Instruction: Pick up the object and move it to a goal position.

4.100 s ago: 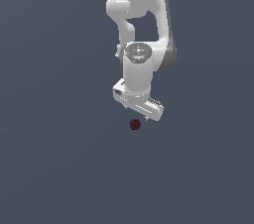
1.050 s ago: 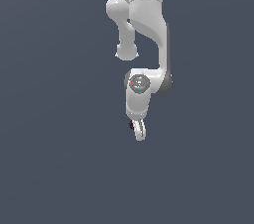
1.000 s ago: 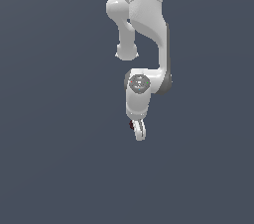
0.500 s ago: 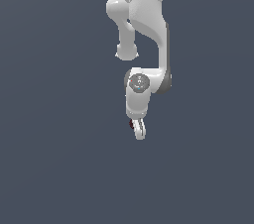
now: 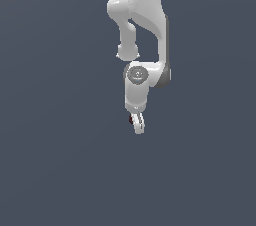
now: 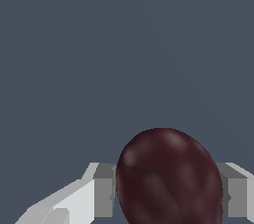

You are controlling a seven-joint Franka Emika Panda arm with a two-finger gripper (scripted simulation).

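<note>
The object [image 6: 168, 178] is a dark maroon, mottled ball that fills the space between my two grey finger pads [image 6: 104, 188] in the wrist view. My gripper [image 6: 166, 191] is shut on it, a pad touching each side. In the exterior view the white arm hangs down at the middle and the gripper [image 5: 137, 122] points downward. Only a sliver of the object [image 5: 131, 118] shows at the fingers' edge there; the rest is hidden behind them.
Around the arm there is only a flat, plain dark grey-blue surface [image 5: 60, 160] in both views. No other objects, containers or edges show.
Four seconds ago the ball lay on the surface below the open gripper. Now it sits between the shut fingers. Over the last second arm and ball have risen slightly.
</note>
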